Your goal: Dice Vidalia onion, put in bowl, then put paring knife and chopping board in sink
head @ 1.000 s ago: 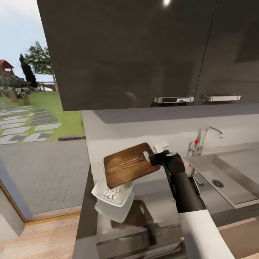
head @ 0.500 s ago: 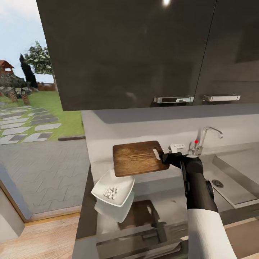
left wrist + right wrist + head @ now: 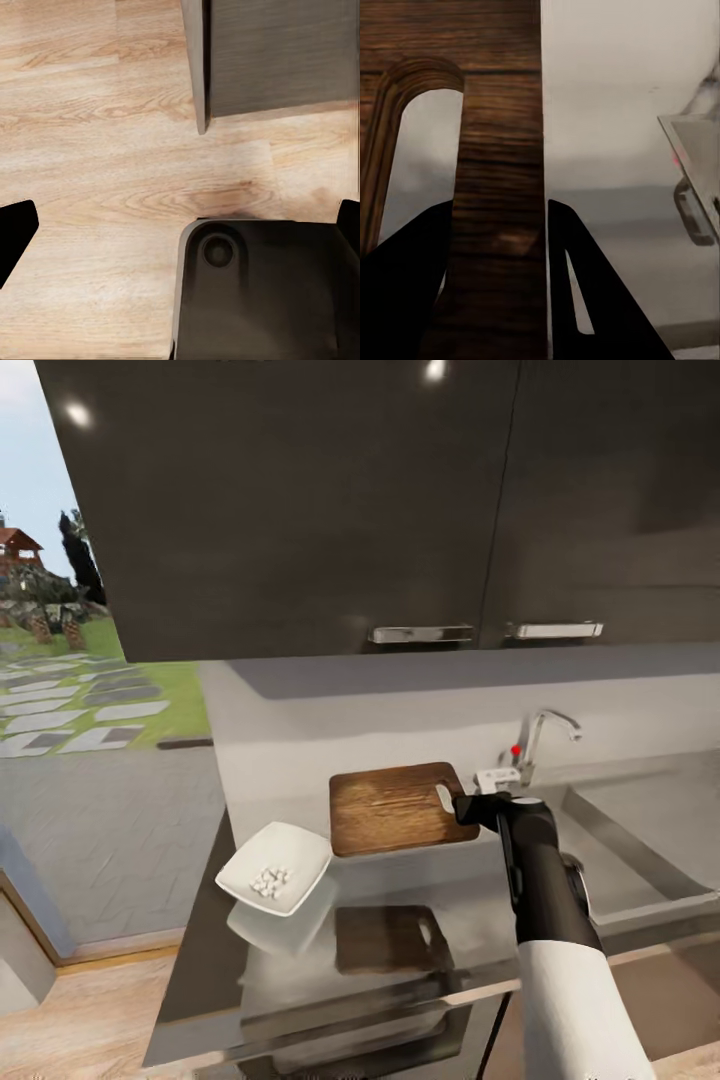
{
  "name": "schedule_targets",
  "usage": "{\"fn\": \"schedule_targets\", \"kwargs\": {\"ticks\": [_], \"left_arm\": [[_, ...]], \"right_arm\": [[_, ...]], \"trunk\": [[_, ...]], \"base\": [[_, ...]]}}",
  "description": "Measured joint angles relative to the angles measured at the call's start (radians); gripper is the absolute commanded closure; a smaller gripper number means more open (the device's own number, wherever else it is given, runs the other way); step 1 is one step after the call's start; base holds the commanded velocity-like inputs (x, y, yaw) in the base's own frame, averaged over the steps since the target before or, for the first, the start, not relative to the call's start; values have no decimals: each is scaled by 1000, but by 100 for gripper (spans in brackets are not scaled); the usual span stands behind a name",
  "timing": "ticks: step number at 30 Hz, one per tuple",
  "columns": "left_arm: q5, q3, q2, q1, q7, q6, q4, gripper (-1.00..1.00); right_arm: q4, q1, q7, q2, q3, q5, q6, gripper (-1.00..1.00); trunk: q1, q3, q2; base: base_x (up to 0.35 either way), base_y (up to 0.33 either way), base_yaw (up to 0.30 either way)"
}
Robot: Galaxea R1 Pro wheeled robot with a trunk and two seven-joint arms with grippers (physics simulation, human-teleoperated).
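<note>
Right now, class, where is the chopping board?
In the head view, the chopping board is held level above the countertop by the right gripper at its handle end, between the bowl and the sink.

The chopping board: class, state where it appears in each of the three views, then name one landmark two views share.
Head view: the board is held level above the countertop, between the bowl and the sink, gripped at its handle end by the right gripper.
Left wrist view: wood floor and a cabinet corner.
Right wrist view: the board's handle end sits between the fingers.
Shared landmark: the slot-shaped handle hole.

Bright even light, glossy reflections, soft focus
</note>
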Motion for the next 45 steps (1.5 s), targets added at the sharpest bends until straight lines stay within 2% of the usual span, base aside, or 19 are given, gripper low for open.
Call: {"fn": "schedule_targets", "kwargs": {"ticks": [9,15,33,35,36,37,38,40,41,42,44,45], "left_arm": [[0,1,-6,0,3,3,0,-100],[1,1,-13,0,4,27,4,-100],[1,1,-20,0,2,29,6,-100],[1,1,-20,0,2,29,6,-100],[1,1,-20,0,2,29,6,-100],[0,1,-20,0,2,28,6,-100],[0,1,-20,0,2,28,6,-100],[0,1,-20,0,2,28,6,-100],[1,1,-21,0,2,28,6,-100],[1,1,-21,0,2,28,6,-100],[1,1,-21,0,2,28,6,-100],[1,1,-21,0,2,28,6,-100]], "right_arm": [[68,0,-2,0,-1,-4,-11,100],[108,0,-2,0,-1,-5,-59,100],[119,0,-3,0,-5,-1,-65,100],[129,0,-8,0,-18,1,-66,100],[137,0,-30,0,-67,-5,-66,100],[140,0,-62,-1,-107,27,-73,100],[143,0,-95,-1,-144,22,-75,100],[147,0,-200,0,-208,4,-93,100],[147,0,-246,-1,-222,14,-108,100],[157,0,-311,0,-231,-30,-131,100],[181,0,-395,0,-239,-80,-166,100],[205,0,-492,0,-242,-150,-198,100]], "trunk": [[0,0,0],[0,0,0],[0,3,0],[0,3,0],[0,4,0],[0,4,0],[0,4,0],[0,4,0],[0,4,0],[0,4,0],[0,4,0],[0,4,0]], "base": [[-10,-251,232],[0,-262,218],[-140,-272,-19],[-144,-261,-31],[-139,-248,-11],[-138,-242,-7],[-137,-238,-5],[-136,-234,-2],[-135,-232,-1],[-131,-231,0],[-81,-195,0],[-31,-120,0]]}}
